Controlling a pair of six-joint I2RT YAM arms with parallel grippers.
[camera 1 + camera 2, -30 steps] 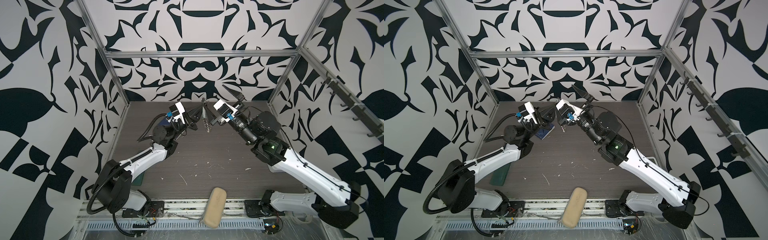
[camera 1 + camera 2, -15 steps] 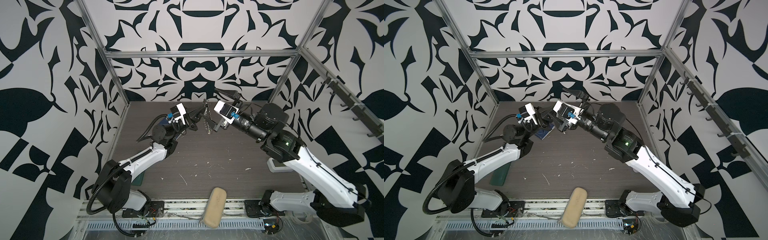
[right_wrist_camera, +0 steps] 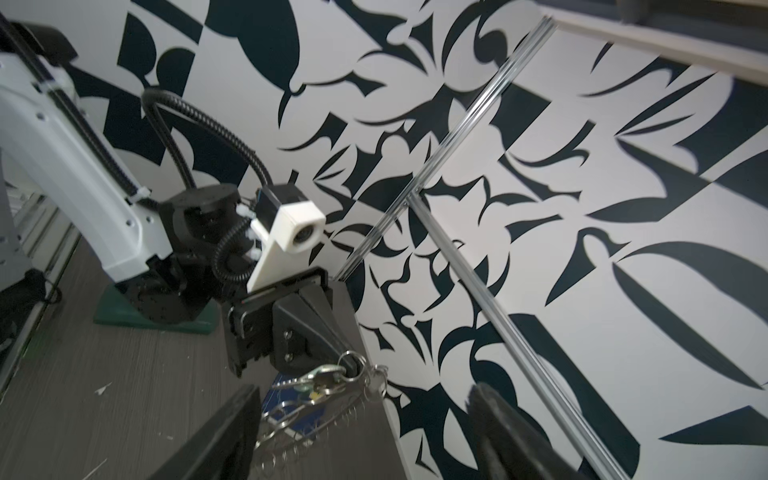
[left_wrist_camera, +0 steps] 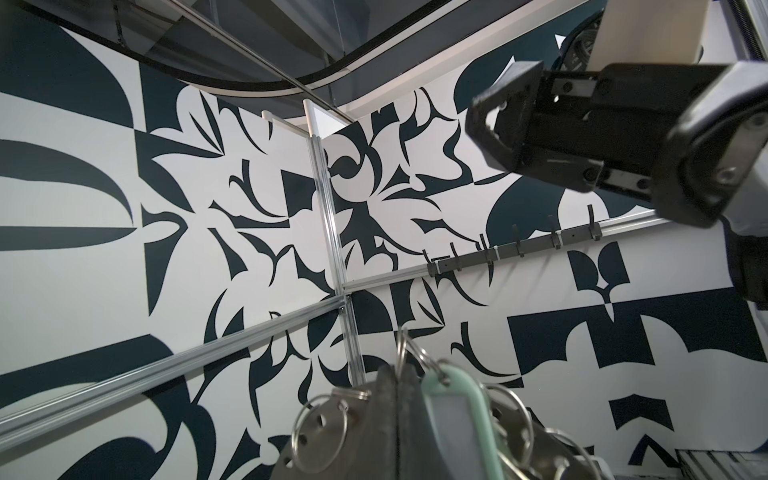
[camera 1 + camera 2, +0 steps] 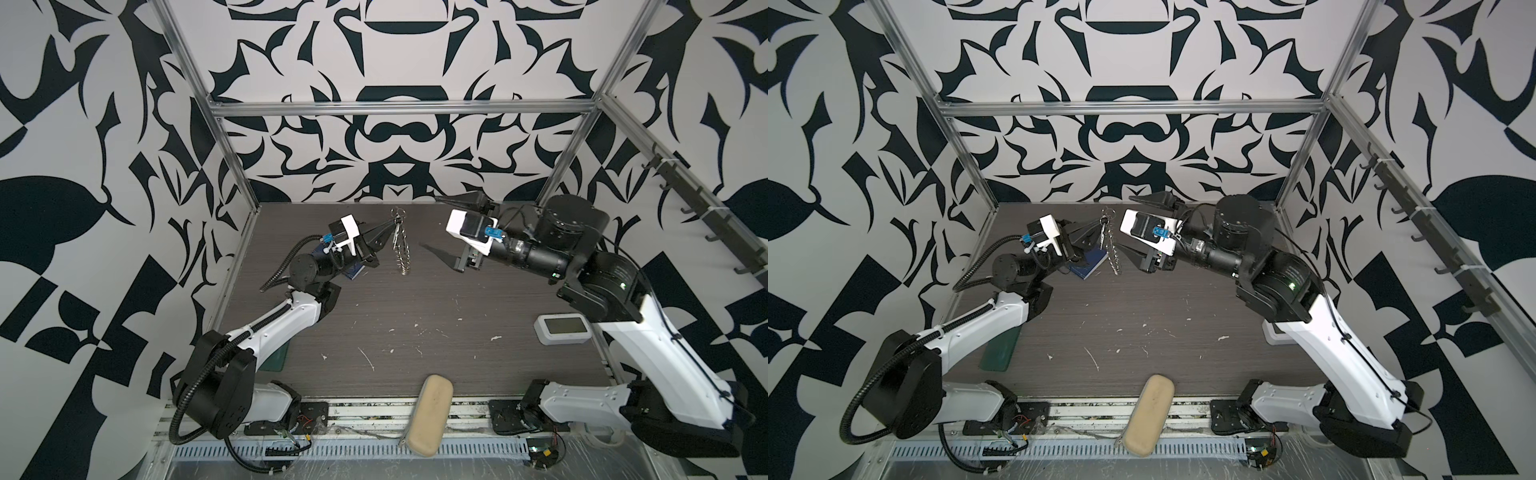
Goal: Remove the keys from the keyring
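The keyring (image 5: 402, 246) (image 5: 1111, 249) hangs edge-on in the air above the table's far side, a flat grey metal ring with wire split rings along its rim. My left gripper (image 5: 390, 226) (image 4: 395, 376) is shut on its upper rim. In the left wrist view the pale mint-green tag (image 4: 453, 419) lies against the shut jaws, beside the grey keyring (image 4: 324, 436). The silver keys (image 3: 322, 372) hang at the left gripper's tip (image 3: 353, 365). My right gripper (image 5: 429, 222) (image 3: 365, 419) stands open to the right of the keyring, holding nothing and not touching it.
A blue booklet (image 5: 1088, 268) lies on the dark table under the left gripper. A green flat block (image 5: 998, 349) sits by the left arm, and a white device with a screen (image 5: 563, 328) by the right arm. A beige case (image 5: 430, 409) rests on the front edge.
My right gripper has drawn back to the right, away from the keyring. The left gripper and the keyring have hardly moved.
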